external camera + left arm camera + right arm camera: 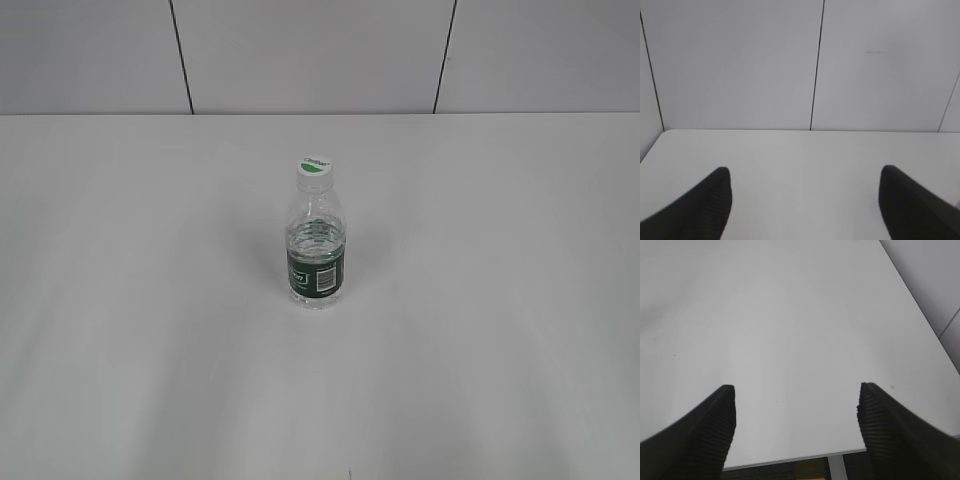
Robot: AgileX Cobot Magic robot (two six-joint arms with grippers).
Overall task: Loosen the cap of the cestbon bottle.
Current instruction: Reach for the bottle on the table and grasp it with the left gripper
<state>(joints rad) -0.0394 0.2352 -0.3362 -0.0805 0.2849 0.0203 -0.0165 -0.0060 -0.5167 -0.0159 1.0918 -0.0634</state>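
The cestbon bottle [317, 250] stands upright at the middle of the white table in the exterior view, clear plastic with a dark green label band. Its white cap [315, 168] with a green leaf mark sits on top. No gripper shows in the exterior view. My left gripper [805, 175] is open and empty over bare table in the left wrist view. My right gripper [796, 390] is open and empty over bare table in the right wrist view. The bottle is out of view in both wrist views.
The white table [150, 300] meets a grey panelled wall [300, 50] at the back. The left wrist view faces that wall [740, 65]. The right wrist view shows the table's edge [790, 460] and a white leg [837, 469] below it.
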